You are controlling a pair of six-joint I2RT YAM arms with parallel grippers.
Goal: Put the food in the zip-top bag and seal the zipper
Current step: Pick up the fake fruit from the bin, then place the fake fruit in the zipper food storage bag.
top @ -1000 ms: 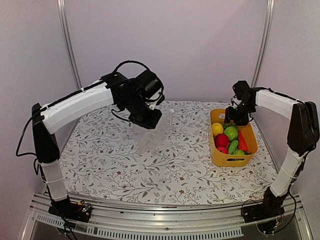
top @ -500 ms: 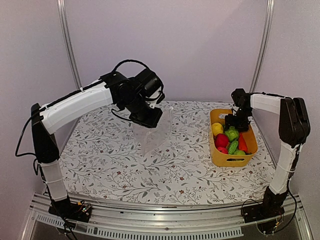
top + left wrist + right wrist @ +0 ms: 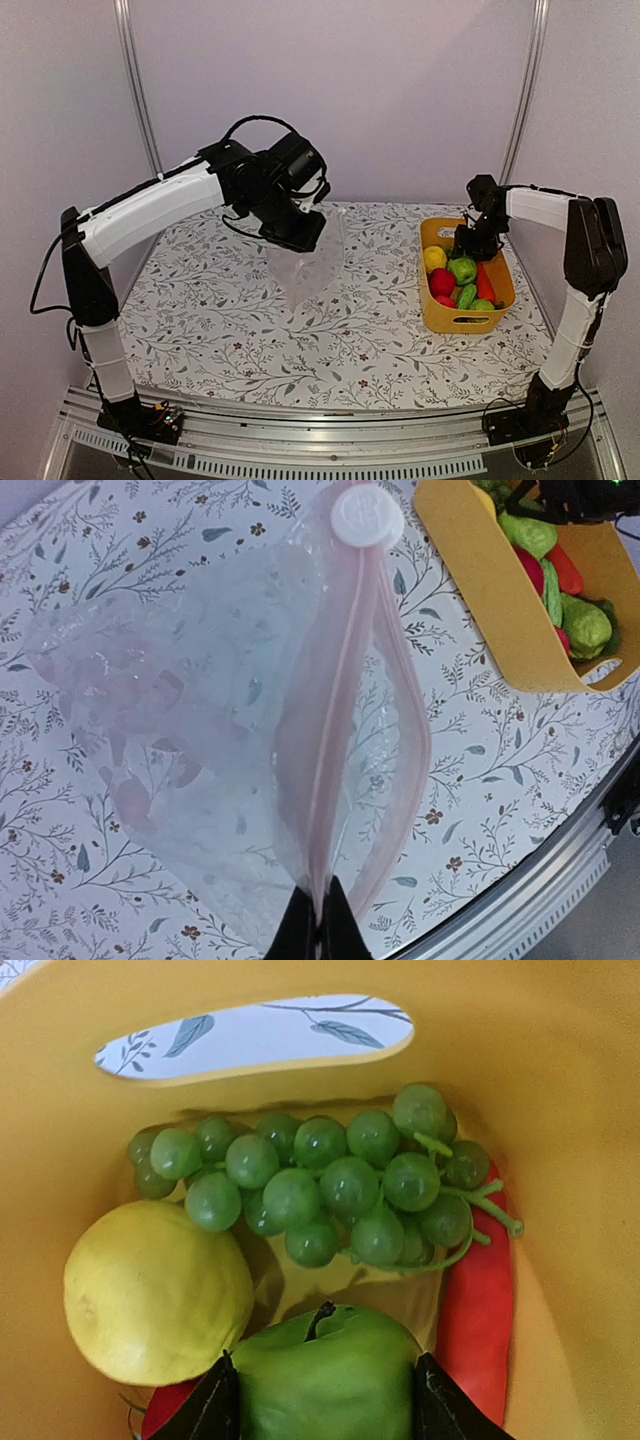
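Observation:
My left gripper [image 3: 300,236] [image 3: 320,925] is shut on the mouth edge of the clear zip-top bag [image 3: 312,270] [image 3: 190,710] and holds it hanging above the table, mouth gaping. The pinkish zipper strip [image 3: 345,680] runs from my fingers to a white round slider [image 3: 365,515]. The food lies in the yellow basket [image 3: 436,312]: lemon [image 3: 155,1305], grape bunch [image 3: 330,1180], red-orange carrot [image 3: 480,1320], red ball [image 3: 443,281], cucumber [image 3: 466,295]. My right gripper [image 3: 468,246] [image 3: 325,1405] is down in the basket, fingers pressed on both sides of a green apple [image 3: 325,1360].
The basket wall [image 3: 560,1060] surrounds my right gripper. The floral tablecloth [image 3: 220,320] covers the table. A metal rail [image 3: 300,455] runs along the near edge, and upright posts stand at the back corners.
My right gripper has dropped into the basket and closed round the green apple. My left gripper has kept the bag about where it was.

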